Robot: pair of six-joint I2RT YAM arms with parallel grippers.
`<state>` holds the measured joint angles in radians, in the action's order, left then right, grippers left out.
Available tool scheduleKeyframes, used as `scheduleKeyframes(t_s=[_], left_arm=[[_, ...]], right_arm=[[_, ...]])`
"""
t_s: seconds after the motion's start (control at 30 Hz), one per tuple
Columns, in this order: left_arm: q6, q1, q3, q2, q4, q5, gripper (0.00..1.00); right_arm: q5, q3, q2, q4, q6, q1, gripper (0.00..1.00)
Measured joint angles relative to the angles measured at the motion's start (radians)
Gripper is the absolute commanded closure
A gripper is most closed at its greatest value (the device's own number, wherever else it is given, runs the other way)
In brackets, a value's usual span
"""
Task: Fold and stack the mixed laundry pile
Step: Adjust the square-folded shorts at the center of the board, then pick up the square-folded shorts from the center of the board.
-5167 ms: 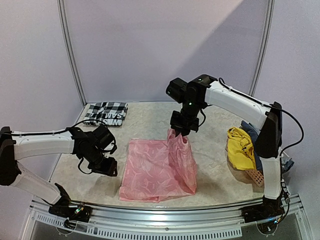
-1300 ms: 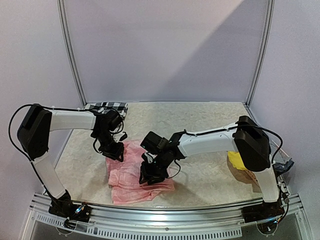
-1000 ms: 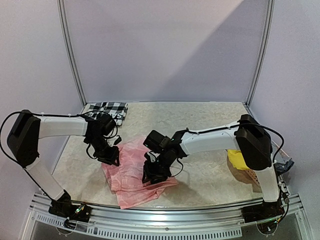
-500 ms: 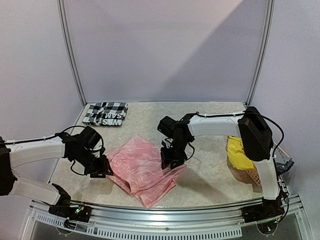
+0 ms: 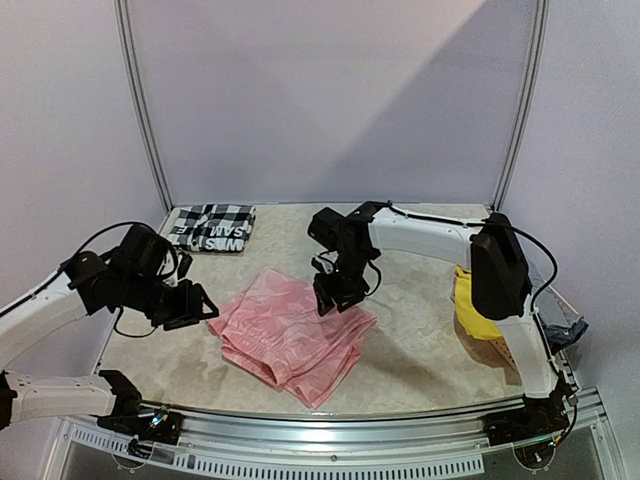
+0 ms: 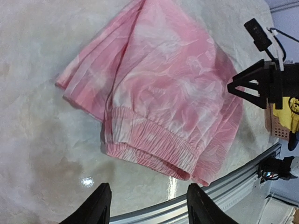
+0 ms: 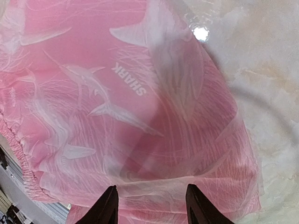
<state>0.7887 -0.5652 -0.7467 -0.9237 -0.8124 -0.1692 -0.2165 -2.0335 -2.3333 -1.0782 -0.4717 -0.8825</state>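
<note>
The pink garment (image 5: pixel 293 335) lies folded on the table's near middle, elastic waistband toward the front edge; it also shows in the left wrist view (image 6: pixel 159 98) and the right wrist view (image 7: pixel 117 107). My left gripper (image 5: pixel 195 305) is open and empty, lifted just left of it; its tips (image 6: pixel 147 210) hover above the table. My right gripper (image 5: pixel 335 297) is open and empty above the garment's far right edge (image 7: pixel 152 205). The checked shirt (image 5: pixel 212 227) lies folded at the back left. The yellow garment (image 5: pixel 478 297) lies at the right, over the blue-grey one (image 5: pixel 527 325).
A salmon perforated basket (image 5: pixel 511 352) peeks out under the yellow garment at the right edge. The metal rail (image 5: pixel 330 425) runs along the table's front. Frame posts stand at the back left (image 5: pixel 143 110) and back right (image 5: pixel 520 100).
Both grippers have let go of the pink garment and the left one has lifted away. The left arm rose; the right gripper came down. The garment now lies folded and turned.
</note>
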Motion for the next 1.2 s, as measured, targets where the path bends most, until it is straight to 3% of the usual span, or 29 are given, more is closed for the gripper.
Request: scheduleKeyframes(t_s=[0.1,0.23,0.67,0.83,1.2], left_arm=[[-0.134,0.024,-0.138,-0.140,-0.040,-0.006,0.43],[-0.295,0.038,-0.270,-0.345,-0.053,-0.007,0.35],[-0.624,0.135,-0.586,-0.853,-0.090,-0.064,0.30],[-0.683,0.156,-0.621,-0.951,-0.098,-0.084,0.29],[-0.757,0.233,-0.633,-1.052,-0.107,-0.167,0.19]], right_arm=[[0.012,0.000,0.033,-0.009,0.005,0.000,0.45],[0.041,0.040,0.131,0.004,-0.027,-0.001,0.38],[0.117,0.385,0.582,0.103,-0.209,-0.001,0.16],[0.134,0.505,0.672,0.112,-0.276,-0.006,0.02],[0.143,0.604,0.774,0.144,-0.381,-0.027,0.01]])
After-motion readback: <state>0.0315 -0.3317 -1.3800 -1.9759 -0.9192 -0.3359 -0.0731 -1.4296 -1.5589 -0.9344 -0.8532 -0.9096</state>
